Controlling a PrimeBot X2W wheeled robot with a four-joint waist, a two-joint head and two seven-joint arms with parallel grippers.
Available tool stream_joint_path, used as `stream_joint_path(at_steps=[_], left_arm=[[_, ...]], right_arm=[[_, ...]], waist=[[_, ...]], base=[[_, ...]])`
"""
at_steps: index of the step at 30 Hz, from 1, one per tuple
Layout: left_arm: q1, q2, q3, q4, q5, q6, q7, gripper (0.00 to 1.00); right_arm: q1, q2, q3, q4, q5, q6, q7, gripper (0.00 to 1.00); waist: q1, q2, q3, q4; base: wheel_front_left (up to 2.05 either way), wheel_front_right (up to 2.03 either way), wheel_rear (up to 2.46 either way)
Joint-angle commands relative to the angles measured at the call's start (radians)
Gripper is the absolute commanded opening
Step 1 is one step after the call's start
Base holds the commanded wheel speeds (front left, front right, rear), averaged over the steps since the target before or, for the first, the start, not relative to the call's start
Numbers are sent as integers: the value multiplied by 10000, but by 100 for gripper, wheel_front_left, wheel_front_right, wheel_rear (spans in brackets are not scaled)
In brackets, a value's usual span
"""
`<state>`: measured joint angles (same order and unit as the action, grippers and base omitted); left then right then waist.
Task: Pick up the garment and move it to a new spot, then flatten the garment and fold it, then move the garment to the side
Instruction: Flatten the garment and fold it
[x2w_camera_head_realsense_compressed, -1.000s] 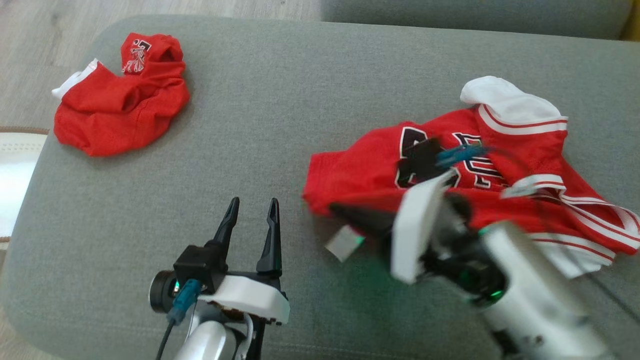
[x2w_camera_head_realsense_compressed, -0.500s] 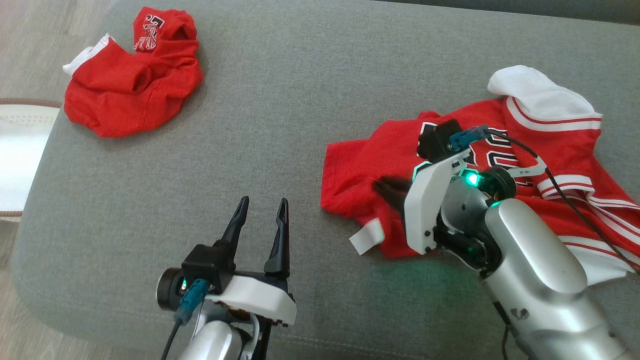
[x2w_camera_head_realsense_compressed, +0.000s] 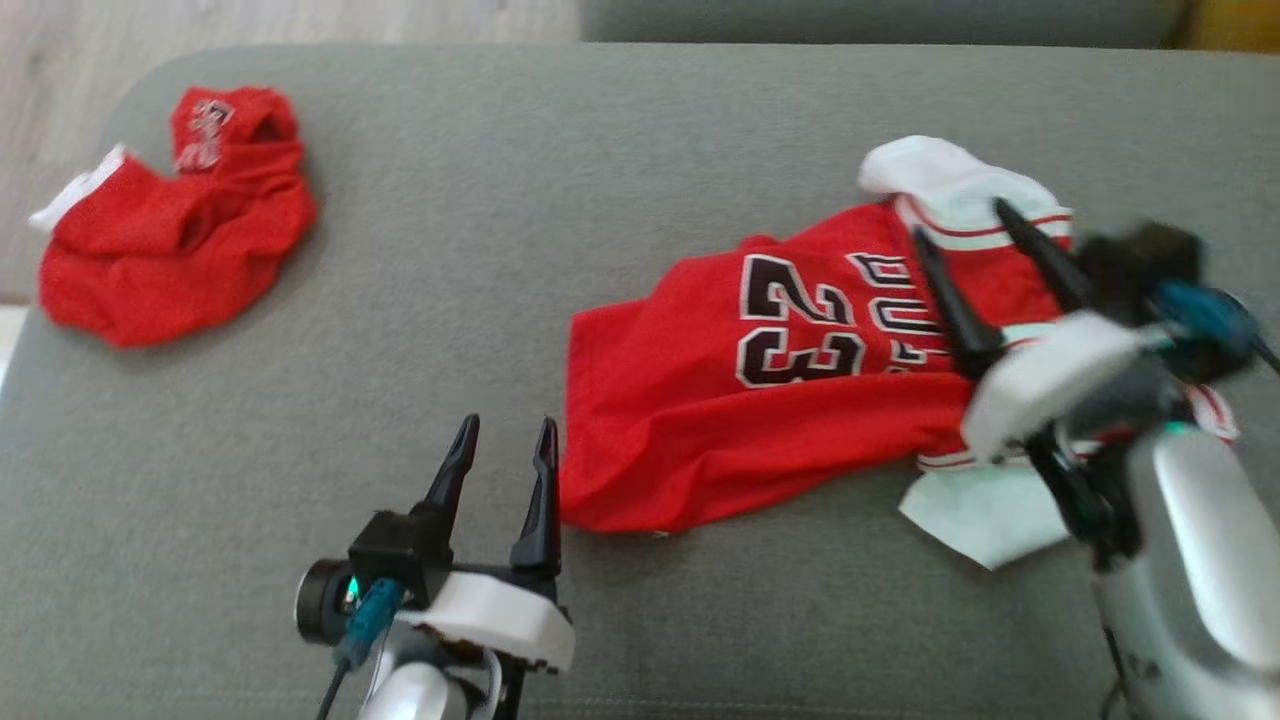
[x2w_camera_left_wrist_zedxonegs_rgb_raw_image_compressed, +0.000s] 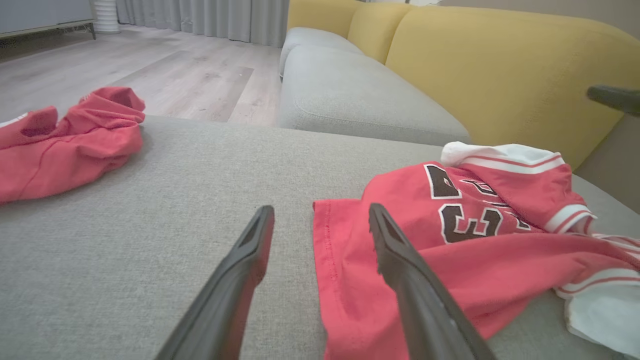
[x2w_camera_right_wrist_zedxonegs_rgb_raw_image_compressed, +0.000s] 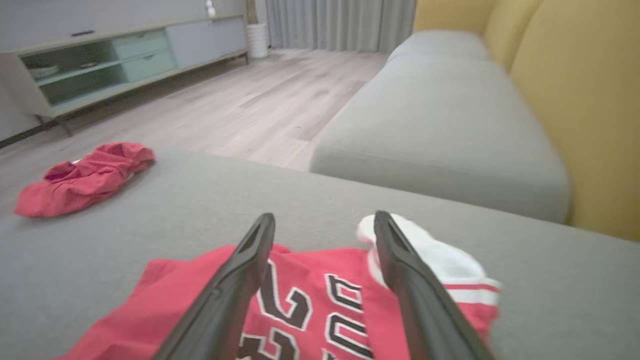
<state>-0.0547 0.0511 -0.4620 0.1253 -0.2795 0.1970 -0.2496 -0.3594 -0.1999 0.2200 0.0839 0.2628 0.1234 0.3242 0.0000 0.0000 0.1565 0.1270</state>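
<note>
Now the red jersey (x2w_camera_head_realsense_compressed: 760, 400) lies crumpled on the right half of the grey sofa cushion (x2w_camera_head_realsense_compressed: 500, 200), its left hem just beside the left tool (x2w_camera_head_realsense_compressed: 507, 425), which is spread and empty. Over its white-trimmed far end hangs the right tool (x2w_camera_head_realsense_compressed: 960, 222), also spread, pinching nothing. Bare cushion runs left to a second red garment (x2w_camera_head_realsense_compressed: 170, 250) near the rounded corner, with wood floor (x2w_camera_left_wrist_zedxonegs_rgb_raw_image_compressed: 165, 75) beyond and a yellow backrest (x2w_camera_left_wrist_zedxonegs_rgb_raw_image_compressed: 500, 65) behind.

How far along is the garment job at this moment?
Done, seemingly: the jersey lies on the grey cushion, number side up, held by neither hand. In hand: the right hand is open above its white-trimmed end, the left hand open near its hem. Left: it is creased, so flattening, folding and moving aside remain.
</note>
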Motion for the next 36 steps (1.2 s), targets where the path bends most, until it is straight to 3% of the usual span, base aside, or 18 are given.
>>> stream_joint_path(at_steps=[1,11,20,27,36], left_arm=[[-48,-9,450,-291,199,-63,-122,100],[272,-9,818,4,426,-276,-122,100],[717,-9,1069,117,525,-366,-122,100],[989,-9,1318,242,691,-477,-122,100],[1162,-9,1532,276,748,-512,-122,100]], right_arm=[[389,208,-346,-691,-460,73,-486,100],[3137,1119,-2617,-1602,-2252,73,-2871,100],[4333,1475,-3277,-1151,-2656,73,-5344,100],[4881,1493,-3233,-311,-2458,73,-5843,100],[5331,1495,-2827,-392,-2119,73,-5857,100]], waist=[[0,0,-168,-336],[0,0,-498,-781],[0,0,-945,-1030],[0,0,-1299,-908],[0,0,-1557,-787]], base=[[0,0,0],[0,0,0],[0,0,0],[0,0,0],[0,0,0]])
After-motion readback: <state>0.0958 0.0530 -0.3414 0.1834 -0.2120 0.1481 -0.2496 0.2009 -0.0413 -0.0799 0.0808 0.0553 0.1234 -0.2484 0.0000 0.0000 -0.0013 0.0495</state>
